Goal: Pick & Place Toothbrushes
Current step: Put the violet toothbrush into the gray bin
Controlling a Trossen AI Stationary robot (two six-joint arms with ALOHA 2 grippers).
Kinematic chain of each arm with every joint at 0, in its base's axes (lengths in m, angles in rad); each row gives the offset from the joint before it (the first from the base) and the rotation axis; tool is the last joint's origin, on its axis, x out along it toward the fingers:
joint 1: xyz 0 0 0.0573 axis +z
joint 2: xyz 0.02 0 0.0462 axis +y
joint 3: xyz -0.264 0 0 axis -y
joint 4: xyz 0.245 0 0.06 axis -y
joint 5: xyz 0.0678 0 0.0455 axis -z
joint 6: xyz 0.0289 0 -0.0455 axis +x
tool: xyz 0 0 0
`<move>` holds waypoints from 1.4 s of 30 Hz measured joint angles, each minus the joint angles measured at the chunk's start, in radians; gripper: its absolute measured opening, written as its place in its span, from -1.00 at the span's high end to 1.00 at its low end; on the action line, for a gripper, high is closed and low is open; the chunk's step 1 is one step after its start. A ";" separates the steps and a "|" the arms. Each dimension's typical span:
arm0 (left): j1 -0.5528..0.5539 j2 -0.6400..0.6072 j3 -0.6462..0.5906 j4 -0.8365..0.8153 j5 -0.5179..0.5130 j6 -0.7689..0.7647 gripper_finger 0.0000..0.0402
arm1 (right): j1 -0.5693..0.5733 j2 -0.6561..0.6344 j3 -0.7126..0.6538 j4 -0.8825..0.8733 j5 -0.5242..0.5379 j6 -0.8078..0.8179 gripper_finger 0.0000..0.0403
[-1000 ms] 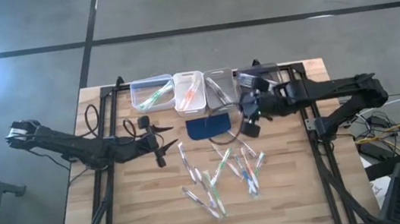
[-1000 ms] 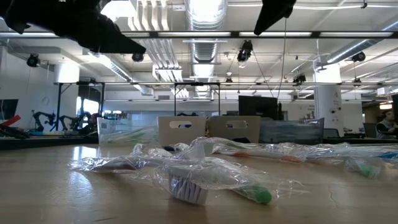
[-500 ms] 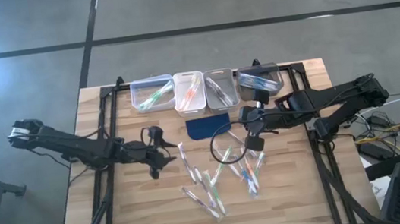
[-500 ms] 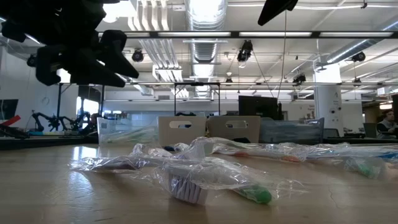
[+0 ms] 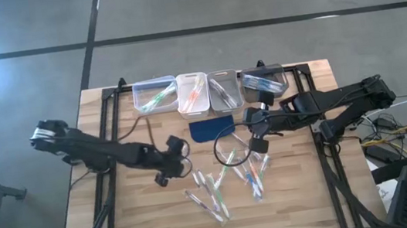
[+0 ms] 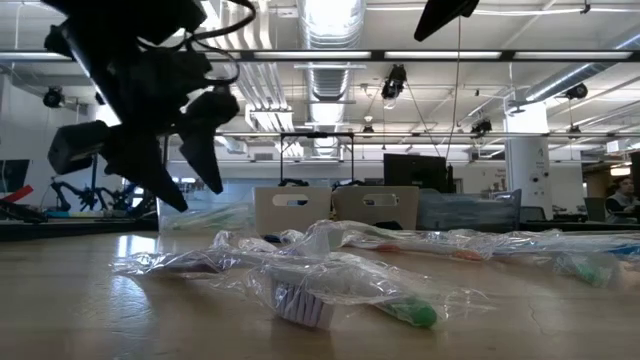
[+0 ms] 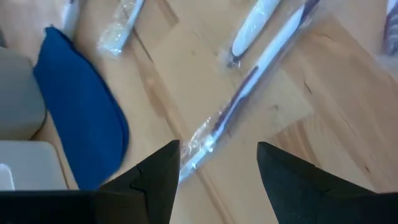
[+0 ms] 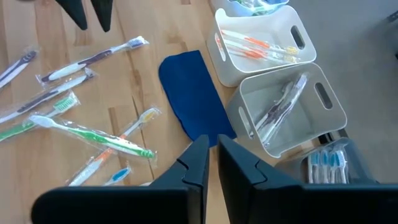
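Note:
Several wrapped toothbrushes (image 5: 226, 175) lie scattered flat on the wooden table (image 5: 139, 223), right of its middle. My left gripper (image 5: 167, 163) hangs open above the left edge of this pile, tipped downward. In the left wrist view its fingers (image 7: 158, 177) stand apart above a wrapped toothbrush with dark accents (image 7: 245, 96), without touching it. In the low view, my left gripper (image 6: 195, 197) is clear of the tabletop. My right gripper (image 5: 257, 148) is shut and holds nothing, hovering over the pile's far right part; its fingers (image 8: 200, 163) show closed together.
Several small bins (image 5: 193, 92) stand in a row at the far edge, holding sorted toothbrushes: orange ones (image 8: 255, 43), greyish ones (image 8: 283, 112), blue ones (image 8: 326, 163). A dark blue pad (image 5: 211, 128) lies just in front of them. A cable loop (image 5: 231, 149) hangs by my right gripper.
My left gripper has gone toward the table's near edge and down, toward the toothbrushes, tipping its fingers downward and rolling; it stays open. My right gripper has come from the bins toward the near edge, then kept still.

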 joint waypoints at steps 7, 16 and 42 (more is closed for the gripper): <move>-0.001 0.154 0.178 -0.122 0.059 0.032 -0.09 | 0.000 0.000 -0.004 -0.001 0.000 0.000 0.93; 0.000 0.293 0.300 -0.254 0.068 0.087 -0.09 | 0.000 0.000 -0.060 0.000 0.000 -0.001 0.96; 0.028 0.423 0.378 -0.382 0.129 0.070 0.08 | 0.000 0.001 -0.209 0.011 0.000 -0.001 0.96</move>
